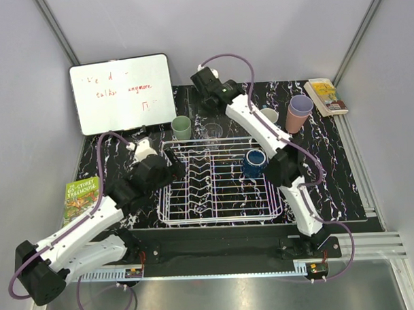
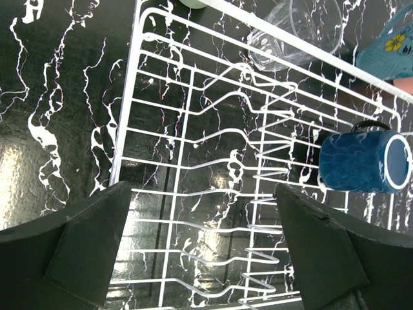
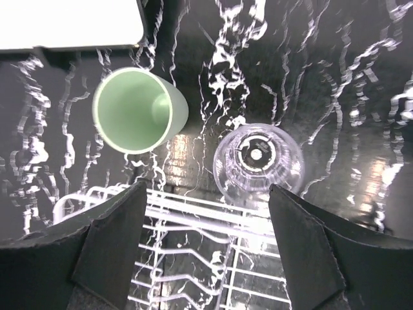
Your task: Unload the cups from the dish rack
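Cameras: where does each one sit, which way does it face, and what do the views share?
Top external: above and behind the left arm and right arm, looking down on the table and dish rack.
Left wrist: looks down into the rack; the open left gripper frames empty rack wires, a blue cup resting off to the upper right.
Right wrist: looks straight down at a green cup and clear glass just beyond the rack, the right gripper open.
Shared: all three show the rack and glass.

white rack (image 1: pixel 195 196), blue cup (image 1: pixel 253 163), green cup (image 1: pixel 181 128)
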Tool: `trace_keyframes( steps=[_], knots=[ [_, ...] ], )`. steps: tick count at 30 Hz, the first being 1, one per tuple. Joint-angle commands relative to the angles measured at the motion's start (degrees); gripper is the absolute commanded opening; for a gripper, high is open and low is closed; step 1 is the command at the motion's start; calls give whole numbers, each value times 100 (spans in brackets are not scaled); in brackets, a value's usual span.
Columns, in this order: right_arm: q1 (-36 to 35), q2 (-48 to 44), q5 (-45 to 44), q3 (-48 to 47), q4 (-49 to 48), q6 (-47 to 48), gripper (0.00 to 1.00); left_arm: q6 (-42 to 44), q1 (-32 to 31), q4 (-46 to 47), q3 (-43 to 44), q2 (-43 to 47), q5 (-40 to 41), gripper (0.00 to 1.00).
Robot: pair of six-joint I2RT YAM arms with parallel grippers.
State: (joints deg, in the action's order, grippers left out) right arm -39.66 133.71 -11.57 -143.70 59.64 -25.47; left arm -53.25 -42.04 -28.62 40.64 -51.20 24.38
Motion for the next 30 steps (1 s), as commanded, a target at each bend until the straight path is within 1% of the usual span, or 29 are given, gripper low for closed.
trace_keyframes(
  steps=[1, 2, 3, 4, 5, 6, 7, 8, 9, 11, 12, 13, 14, 15, 16, 18, 21, 22, 25, 27, 30],
  knots=[
    [-33, -1108, -380, 403, -128, 139, 83, 455, -181, 208, 294, -188, 207, 99],
    [-33, -1310, -503, 569, -128, 148, 84, 535, -260, 199, 382, -389, 242, 99],
    [-33, -1747, -565, 963, -189, 165, 84, 657, -348, 199, 479, -504, 303, 99],
    [-33, -1995, -644, 1201, -215, 166, 84, 711, -575, 199, 688, -627, 461, 99],
    [-24, -2259, -766, 1769, -381, 166, 84, 763, -725, 208, 804, -872, 558, 99],
    [-24, -2836, -794, 2097, -513, 174, 84, 877, -1031, 208, 1031, -996, 672, 99],
    [-33, -3129, -820, 2422, -645, 192, 84, 939, -1191, 260, 1146, -1284, 865, 99],
    [-33, -3428, -872, 3043, -907, 201, 84, 1018, -1332, 287, 1269, -1444, 945, 99],
    [-33, -4014, -934, 3311, -997, 209, 84, 1158, -1550, 304, 1540, -1611, 1007, 99],
    [-33, -4544, -1048, 3977, -1138, 218, 86, 1317, -1710, 375, 1805, -2129, 1034, 99],
    [-33, -4982, -1075, 4164, -1138, 244, 86, 1474, -1789, 453, 2059, -2314, 1025, 99],
    [-24, -5186, -1075, 4357, -1147, 236, 86, 1537, -1816, 480, 2192, -2655, 938, 99],
    [-33, -5380, -1075, 4707, -1139, 236, 86, 1598, -1842, 524, 2307, -2806, 902, 99],
    [-33, -5730, -1066, 4885, -1138, 227, 86, 1755, -1895, 663, 2517, -2964, 858, 99],
    [-33, -5907, -1023, 5043, -1138, 218, 86, 1827, -1922, 743, 2606, -3253, 797, 99],
    [-24, -6346, -891, 5474, -1138, 297, 87, 2072, -1992, 1076, 2851, -3518, 718, 99],
    [-33, -6838, -908, 5940, -1138, 271, 88, 2423, -2036, 1384, 3185, -4037, 376, 99],
    [-24, -6945, -891, 6028, -1138, 280, 89, 2477, -2045, 1386, 3308, -4325, 340, 99],
    [-33, -7376, -952, 6362, -1130, 262, 89, 2645, -2062, 1412, 3748, -4783, 164, 99],
    [-33, -7639, -935, 6556, -1104, 245, 89, 2636, -2063, 1403, 4003, -4925, 76, 99],
    [-33, -7895, -900, 6863, -1007, 113, 89, 2654, -2071, 1508, 4092, -5031, 40, 99]
  ],
)
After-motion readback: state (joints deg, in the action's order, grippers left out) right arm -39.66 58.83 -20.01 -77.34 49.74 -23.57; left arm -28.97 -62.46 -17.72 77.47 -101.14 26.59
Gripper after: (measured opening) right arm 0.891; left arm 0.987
